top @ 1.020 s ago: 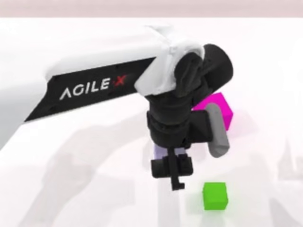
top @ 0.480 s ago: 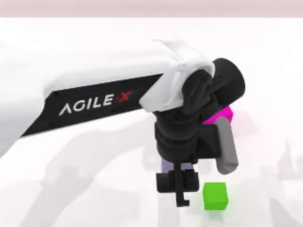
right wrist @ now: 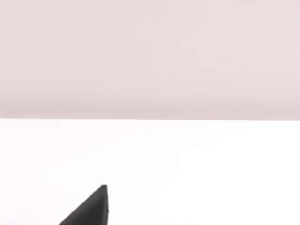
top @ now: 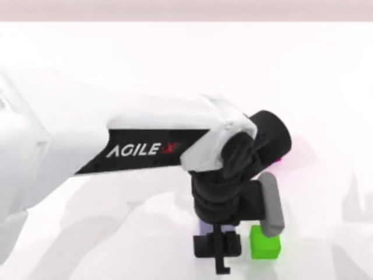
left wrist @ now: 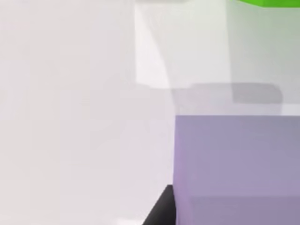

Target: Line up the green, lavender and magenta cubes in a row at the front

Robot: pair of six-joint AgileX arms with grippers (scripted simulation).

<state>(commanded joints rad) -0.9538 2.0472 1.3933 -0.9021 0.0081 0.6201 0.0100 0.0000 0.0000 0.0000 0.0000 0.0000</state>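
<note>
From above, the left arm reaches in from the left side of the white table (top: 87, 245) and bends down near the front edge, right of centre. The left gripper (top: 217, 248) hangs below its black wrist, and a sliver of the lavender cube (top: 203, 226) shows at the gripper's left side, mostly hidden under the wrist. The green cube (top: 265, 245) sits on the table just to the right of the gripper, its upper corner covered by a grey part of the wrist. Farther back, only a thin magenta edge of the magenta cube (top: 279, 158) peeks out from behind the arm. The right arm does not appear in this view.

In the left wrist view, the lavender cube (left wrist: 236, 168) fills much of the picture, close to the camera, with a dark finger (left wrist: 161, 211) pressed against its side, so the gripper looks clamped on it. An edge of the green cube (left wrist: 267, 3) shows beyond it, apart from the lavender one.

The right wrist view shows bare table (right wrist: 211, 173), a pale backdrop and a dark tip of the right gripper (right wrist: 91, 208); whether its fingers are apart or together cannot be told.
</note>
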